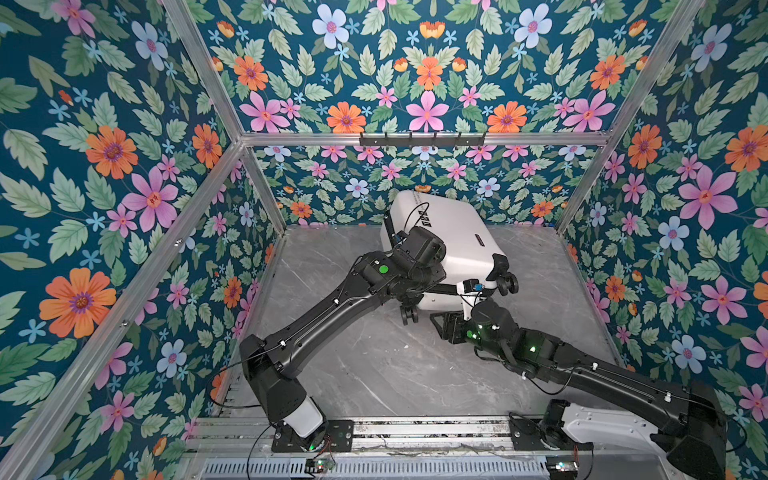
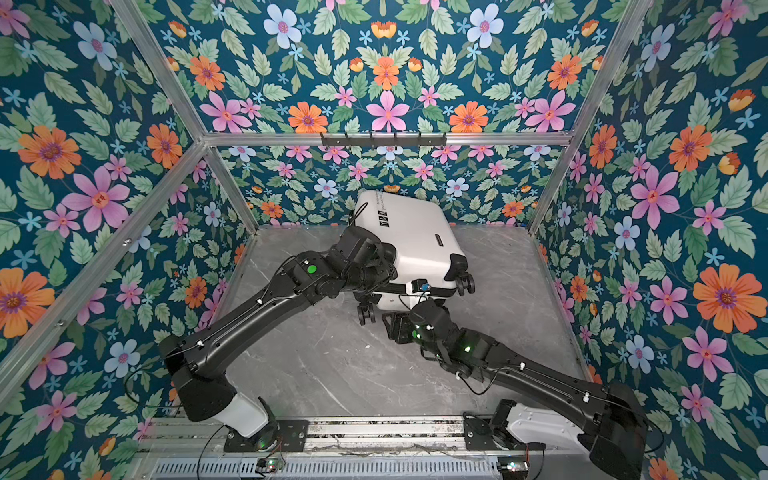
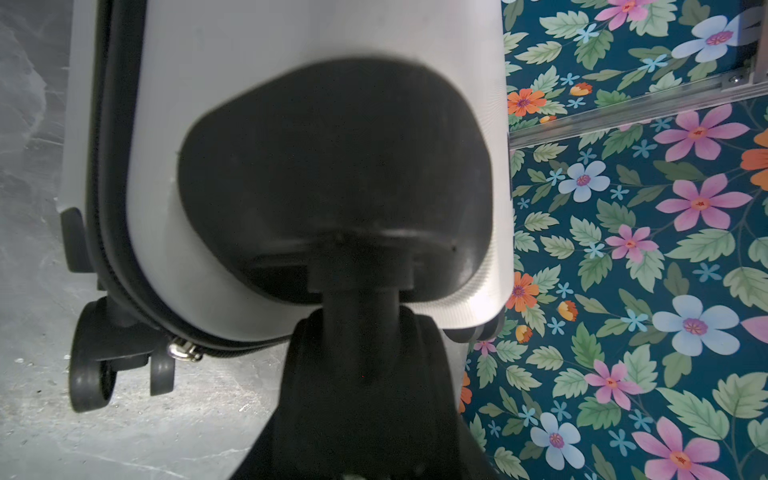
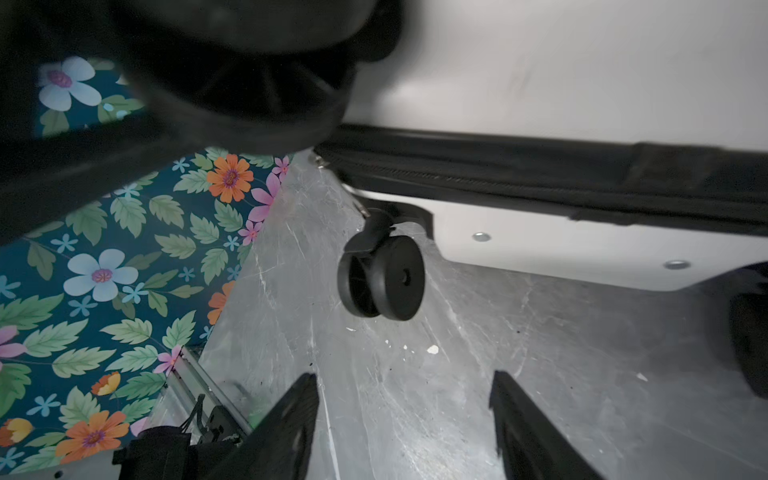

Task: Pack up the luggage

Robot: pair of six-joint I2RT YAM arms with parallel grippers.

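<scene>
The luggage [image 1: 453, 232] [image 2: 415, 237], a white hard-shell suitcase with its black zipper band [image 4: 498, 174] shut, lies tilted at the back of the grey table, wheels toward me. My left gripper [image 1: 415, 286] [image 3: 365, 415] is at its near left corner, shut on one spinner wheel [image 3: 361, 332] under the black wheel housing; the jaws themselves are hidden behind it. Another wheel [image 1: 409, 313] [image 4: 382, 282] hangs just below. My right gripper [image 1: 446, 326] [image 4: 405, 386] stands open over bare table, close in front of the luggage's near edge, holding nothing.
Floral walls and aluminium posts close in the table [image 1: 374, 374] on three sides. A black hook rail [image 1: 422, 140] hangs on the back wall. The metal rail [image 1: 415, 432] with both arm bases runs along the front edge.
</scene>
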